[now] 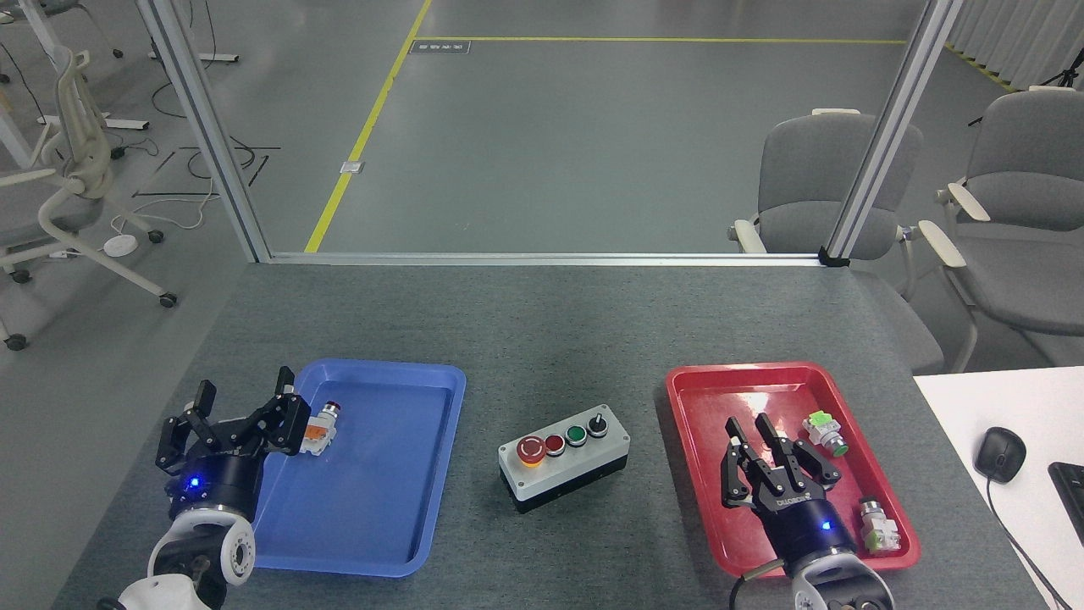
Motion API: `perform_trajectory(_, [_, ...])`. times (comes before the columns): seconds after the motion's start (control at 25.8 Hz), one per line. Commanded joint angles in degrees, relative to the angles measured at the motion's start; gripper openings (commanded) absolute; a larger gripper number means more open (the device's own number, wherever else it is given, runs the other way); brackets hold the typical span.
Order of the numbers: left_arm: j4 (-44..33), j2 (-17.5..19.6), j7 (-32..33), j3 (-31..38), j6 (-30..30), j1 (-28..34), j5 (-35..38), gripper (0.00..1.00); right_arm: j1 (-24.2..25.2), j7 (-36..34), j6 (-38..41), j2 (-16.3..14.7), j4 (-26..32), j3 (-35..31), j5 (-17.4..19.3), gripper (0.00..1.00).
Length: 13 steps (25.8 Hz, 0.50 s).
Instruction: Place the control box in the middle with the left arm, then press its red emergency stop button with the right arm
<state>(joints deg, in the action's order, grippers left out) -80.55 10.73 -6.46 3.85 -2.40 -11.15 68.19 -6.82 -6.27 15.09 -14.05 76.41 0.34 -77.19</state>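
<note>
The control box (564, 457) sits between the two trays, its long axis slanting up to the right. The right arm (775, 471), fingers closed and holding nothing, hovers nearer it; the red emergency stop button (531, 449) lies to its left, at the box's far end. The left arm (227, 424), spread and also unladen, is farther off.

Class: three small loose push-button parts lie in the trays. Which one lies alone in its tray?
The red-capped part in the blue tray. The other two parts share the red tray.
</note>
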Motion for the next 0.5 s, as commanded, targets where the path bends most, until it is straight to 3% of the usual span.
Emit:
perform_trajectory(0.0, [0.13,0.08,0.48,0.63,-4.63,-1.07,-0.07,0.99,-0.13,0.12,-0.24,1.13,1.38,4.23,-0.95,0.0])
perform_trajectory(0.15, [0.66,0.08,0.48,0.63,-8.06,-2.39,-0.07,0.99,-1.89,0.38,-0.06,4.99,1.38,5.55,-5.08,0.0])
perform_trajectory(0.27, [0.83,-0.36,0.57,0.55,-10.87,-2.92,0.02,0.99,-4.7,3.99,-0.06,8.07,0.06,5.81,-5.96,0.0])
perform_trajectory(0.46, [0.66,-3.17,0.57,0.37,-14.56,-3.44,0.02,0.99,-7.6,4.87,-2.08,9.65,-2.58,11.79,-6.66,0.0])
